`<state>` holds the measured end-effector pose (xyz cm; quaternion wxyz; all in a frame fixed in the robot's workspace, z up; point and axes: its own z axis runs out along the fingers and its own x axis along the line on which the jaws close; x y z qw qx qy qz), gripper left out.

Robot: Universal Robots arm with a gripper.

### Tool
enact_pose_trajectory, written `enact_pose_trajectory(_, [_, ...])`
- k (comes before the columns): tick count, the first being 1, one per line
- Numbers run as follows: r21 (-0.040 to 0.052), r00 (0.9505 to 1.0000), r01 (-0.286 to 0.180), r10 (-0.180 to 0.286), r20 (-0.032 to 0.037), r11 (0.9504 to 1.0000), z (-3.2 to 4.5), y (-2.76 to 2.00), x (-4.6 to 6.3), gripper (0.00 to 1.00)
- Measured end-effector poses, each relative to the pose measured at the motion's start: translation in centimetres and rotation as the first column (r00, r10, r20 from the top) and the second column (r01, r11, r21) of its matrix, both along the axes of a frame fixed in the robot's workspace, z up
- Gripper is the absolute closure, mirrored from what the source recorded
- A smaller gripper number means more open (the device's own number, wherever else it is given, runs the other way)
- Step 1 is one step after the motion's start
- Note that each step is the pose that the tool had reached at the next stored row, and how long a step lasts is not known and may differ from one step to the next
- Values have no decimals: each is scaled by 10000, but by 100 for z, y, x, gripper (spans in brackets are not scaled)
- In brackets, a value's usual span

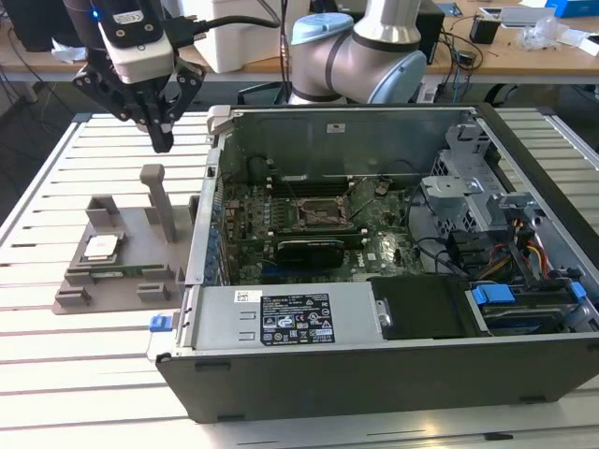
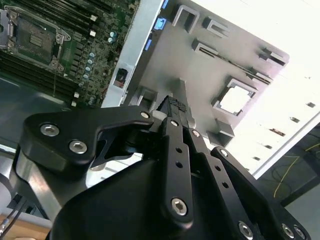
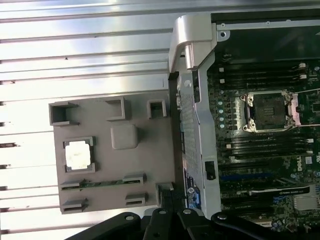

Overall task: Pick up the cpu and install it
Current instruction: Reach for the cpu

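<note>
The cpu (image 1: 100,248), a small silver square chip, lies flat in a recess of the grey fixture (image 1: 131,245) on the slatted table, at the exterior view's left. It also appears in both wrist views (image 2: 239,100) (image 3: 79,154). My gripper (image 1: 161,140) hangs above the fixture's far side, higher than the tall grey post (image 1: 159,198), well clear of the cpu. Its black fingers (image 2: 176,112) are shut together with nothing between them. The dark metal-framed socket (image 1: 318,213) sits bare on the motherboard inside the open computer case (image 1: 374,309), as seen in both wrist views (image 2: 37,40) (image 3: 267,111).
A narrow green memory stick (image 3: 95,183) stands in a slot at the fixture's near edge. The case's metal side wall (image 3: 192,100) rises between fixture and motherboard. A graphics card (image 1: 314,251), cables and drive bays (image 1: 505,243) crowd the case. The arm's base (image 1: 360,56) stands behind it.
</note>
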<state>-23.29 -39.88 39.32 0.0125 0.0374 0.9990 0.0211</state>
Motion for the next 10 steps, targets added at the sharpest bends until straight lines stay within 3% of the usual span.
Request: enact_pose_trajectory(10, [0, 10000, 0, 0, 1, 10000, 0, 0, -181, 89])
